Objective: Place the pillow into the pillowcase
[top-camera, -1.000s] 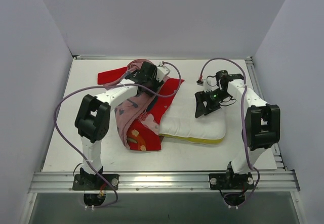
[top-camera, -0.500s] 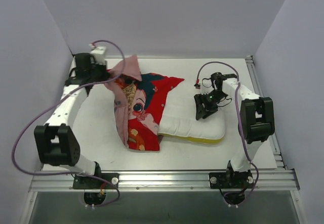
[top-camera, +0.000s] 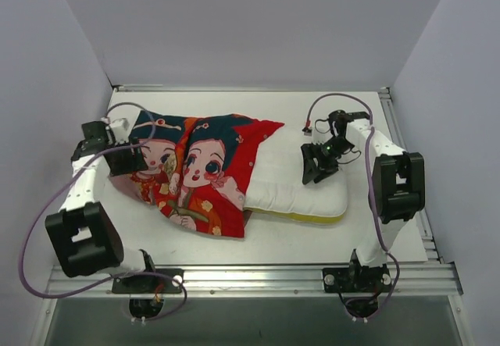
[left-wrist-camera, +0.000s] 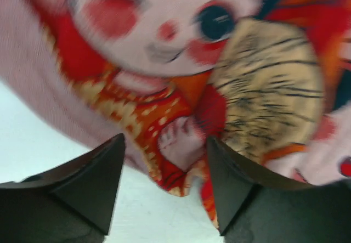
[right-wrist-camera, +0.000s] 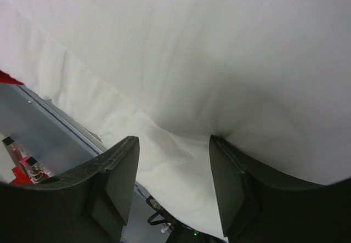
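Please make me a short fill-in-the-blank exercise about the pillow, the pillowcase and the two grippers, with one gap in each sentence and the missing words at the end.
1. The pillowcase lies printed side up and shows ___ cartoon children.
2. The right gripper is on the pillow at its ___ end, away from the pillowcase.
3. The band along the pillow's near edge is ___.
4. The left gripper is at the pillowcase's edge with its jaws ___.

Missing words: two; right; yellow; open.

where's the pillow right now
In the top view the pillow lies right of centre on the table, its left end covered by the red pillowcase, with the right gripper on its upper surface.
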`<state>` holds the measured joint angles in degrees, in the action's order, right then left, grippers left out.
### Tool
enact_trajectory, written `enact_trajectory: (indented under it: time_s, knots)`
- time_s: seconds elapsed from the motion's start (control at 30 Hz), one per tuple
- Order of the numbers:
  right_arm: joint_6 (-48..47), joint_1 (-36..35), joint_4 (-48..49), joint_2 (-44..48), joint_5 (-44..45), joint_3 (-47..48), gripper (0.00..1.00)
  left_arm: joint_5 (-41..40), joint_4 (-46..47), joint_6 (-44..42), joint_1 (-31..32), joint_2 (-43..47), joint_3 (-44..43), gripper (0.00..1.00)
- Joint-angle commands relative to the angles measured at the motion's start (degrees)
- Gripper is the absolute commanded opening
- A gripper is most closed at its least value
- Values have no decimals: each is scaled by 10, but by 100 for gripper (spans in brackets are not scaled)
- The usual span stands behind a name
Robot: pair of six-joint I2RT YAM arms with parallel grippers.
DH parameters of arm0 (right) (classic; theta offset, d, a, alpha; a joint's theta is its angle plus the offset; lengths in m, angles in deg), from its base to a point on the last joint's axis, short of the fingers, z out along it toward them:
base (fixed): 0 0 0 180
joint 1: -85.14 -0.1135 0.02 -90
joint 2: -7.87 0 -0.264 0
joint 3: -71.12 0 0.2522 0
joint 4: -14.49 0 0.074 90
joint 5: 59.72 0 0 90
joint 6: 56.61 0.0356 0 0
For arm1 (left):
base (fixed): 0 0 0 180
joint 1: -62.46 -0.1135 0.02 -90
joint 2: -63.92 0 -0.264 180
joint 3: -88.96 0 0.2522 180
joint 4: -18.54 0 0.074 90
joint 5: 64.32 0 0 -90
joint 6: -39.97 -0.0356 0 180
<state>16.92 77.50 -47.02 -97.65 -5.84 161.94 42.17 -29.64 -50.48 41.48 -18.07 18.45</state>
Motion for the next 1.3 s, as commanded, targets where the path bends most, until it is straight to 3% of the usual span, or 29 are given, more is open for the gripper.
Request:
enact_trajectory:
  time_s: [0.0, 0.1, 0.13, 0.23, 0.27, 0.4, 0.53, 0.57, 0.63, 0.7, 0.73, 0.77, 0.8, 0.9, 0.97, 1.03, 1.13, 1.17, 1.27]
  knots:
    - [18, 27, -54, 41, -53, 12, 55, -56, -6, -98, 204, 70, -127, 71]
    - [62, 66, -52, 58, -103, 5, 71, -100, -41, -118, 344, 48, -178, 88]
    - [87, 75, -50, 58, -109, 2, 73, -106, -52, -115, 415, 33, -187, 88]
    - [138, 111, -38, 64, -107, -15, 75, -131, -70, -77, 539, -22, -204, 91]
    - [145, 125, -33, 67, -99, -27, 76, -137, -64, -72, 561, -32, -201, 97]
    - [152, 140, -12, 87, -41, -59, 82, -186, -57, -72, 635, -100, -224, 97]
    - [154, 139, -5, 80, -7, -91, 86, -227, -66, -40, 641, -163, -259, 97]
    - [156, 139, -3, 75, -11, -96, 94, -236, -67, -37, 641, -182, -267, 97]
    - [155, 137, -3, 48, -32, -110, 93, -249, -69, -34, 641, -199, -269, 98]
    - [152, 137, -2, 21, -65, -118, 84, -254, -84, -38, 641, -221, -278, 93]
    - [149, 137, -2, 11, -81, -123, 79, -246, -87, -36, 639, -225, -281, 84]
    - [147, 138, -1, 3, -97, -125, 65, -226, -88, -32, 636, -224, -283, 75]
    - [147, 137, 1, -6, -134, -126, 57, -144, -87, -27, 630, -222, -298, 54]
    - [160, 135, 23, -7, -209, -130, 30, 25, -46, -3, 646, -207, -340, 19]
    - [181, 125, 46, 4, -245, -130, 13, 45, -4, 2, 673, -222, -373, 0]
    - [226, 111, 68, 16, -307, -131, 5, 119, 11, 32, 694, -257, -456, 0]
    - [329, 61, 184, 64, -373, -149, 0, 228, 42, 108, 705, -367, -595, 0]
    - [424, 40, 283, 95, -381, -168, 0, 243, 69, 115, 711, -375, -616, 0]
    - [535, 37, 423, 137, -381, -196, 0, 251, 108, 132, 707, -362, -614, 0]
